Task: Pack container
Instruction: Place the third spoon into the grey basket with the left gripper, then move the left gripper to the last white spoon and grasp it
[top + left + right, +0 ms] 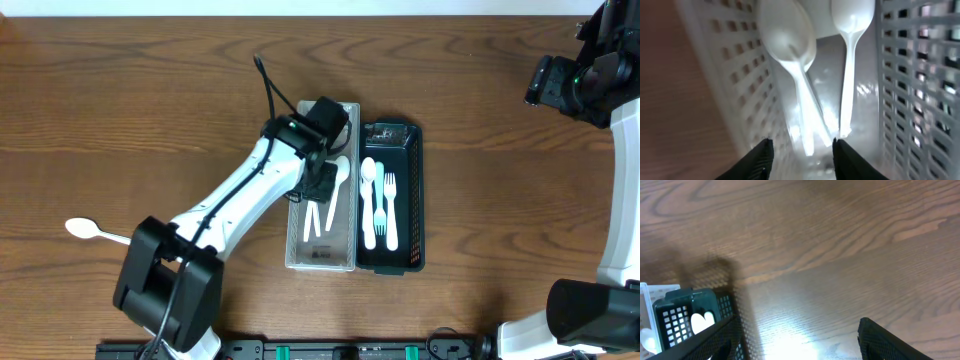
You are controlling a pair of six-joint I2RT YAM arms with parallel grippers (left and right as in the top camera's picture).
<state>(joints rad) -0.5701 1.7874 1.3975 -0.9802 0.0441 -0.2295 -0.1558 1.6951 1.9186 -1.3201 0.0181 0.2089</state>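
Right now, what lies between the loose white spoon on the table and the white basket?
In the overhead view, the left arm crosses the stretch between the spoon and the white basket; otherwise only bare table.

Two baskets (320, 257), five white spoons (84, 230), one fork (390, 208), one teal utensil (379, 206).

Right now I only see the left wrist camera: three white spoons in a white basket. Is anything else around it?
Observer: Yes, a black basket stands right beside the white basket, with more cutlery inside.
Operator: Is any cutlery outside the baskets?
Observer: One white spoon lies alone on the table, near the left arm's base.
Operator: Where's the other arm?
Observer: The right arm sits at the table's far right corner, jaws apart, empty.
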